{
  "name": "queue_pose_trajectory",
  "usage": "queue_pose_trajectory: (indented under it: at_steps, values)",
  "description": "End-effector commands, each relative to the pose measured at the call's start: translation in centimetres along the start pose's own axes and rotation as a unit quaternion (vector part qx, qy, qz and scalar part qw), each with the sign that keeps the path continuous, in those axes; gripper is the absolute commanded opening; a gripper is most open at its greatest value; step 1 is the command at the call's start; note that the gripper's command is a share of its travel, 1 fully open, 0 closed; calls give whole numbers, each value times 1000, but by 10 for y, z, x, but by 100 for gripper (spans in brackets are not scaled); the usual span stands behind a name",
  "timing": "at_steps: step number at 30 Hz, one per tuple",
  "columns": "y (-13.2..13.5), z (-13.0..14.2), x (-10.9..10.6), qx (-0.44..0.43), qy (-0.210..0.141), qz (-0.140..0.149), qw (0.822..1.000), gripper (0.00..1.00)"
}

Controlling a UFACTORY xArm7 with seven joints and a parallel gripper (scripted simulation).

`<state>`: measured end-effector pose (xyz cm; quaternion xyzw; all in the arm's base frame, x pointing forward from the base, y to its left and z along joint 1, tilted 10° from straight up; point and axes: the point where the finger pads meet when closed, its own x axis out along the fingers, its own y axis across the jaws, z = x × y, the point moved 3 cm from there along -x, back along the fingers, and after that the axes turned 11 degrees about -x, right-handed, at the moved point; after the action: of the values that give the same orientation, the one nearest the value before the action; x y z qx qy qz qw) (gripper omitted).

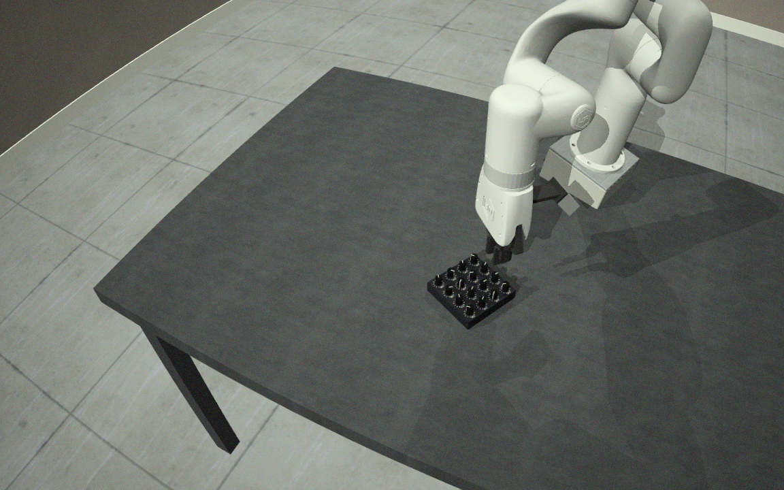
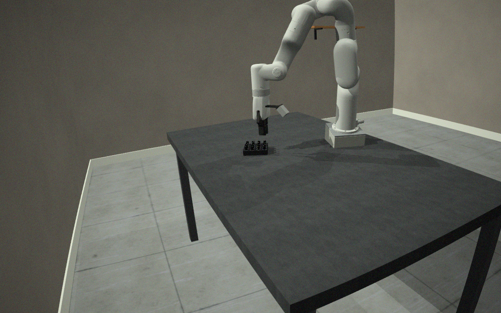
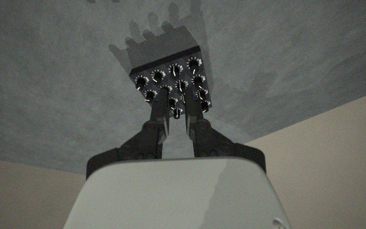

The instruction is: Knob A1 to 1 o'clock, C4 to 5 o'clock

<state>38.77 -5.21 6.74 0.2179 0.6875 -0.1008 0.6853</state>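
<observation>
The black knob box [image 1: 476,291] stands on its feet on the dark table, with four rows of black knobs marked by white lines. It also shows in the exterior view [image 2: 255,148] and in the wrist view [image 3: 173,86]. My gripper [image 1: 504,250] [image 2: 262,131] points straight down and hovers a little above the box's corner nearest the arm's base, apart from the knobs. In the wrist view its two fingers stand narrowly apart with nothing between them. They hide some of the knobs. The printed names are too small to read.
The arm's base [image 1: 595,170] stands on the table behind the box. The table's left edge [image 1: 211,176] lies well away from the box. An orange shelf [image 2: 335,28] hangs on the far wall.
</observation>
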Motion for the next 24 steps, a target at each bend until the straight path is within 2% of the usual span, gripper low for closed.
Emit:
queue_pose_trajectory:
  at_steps: [1,24]
  values:
    - [0,1,0,0,-2,0,1000,19]
    - [-1,1,21,-2,-2,1,1000,19]
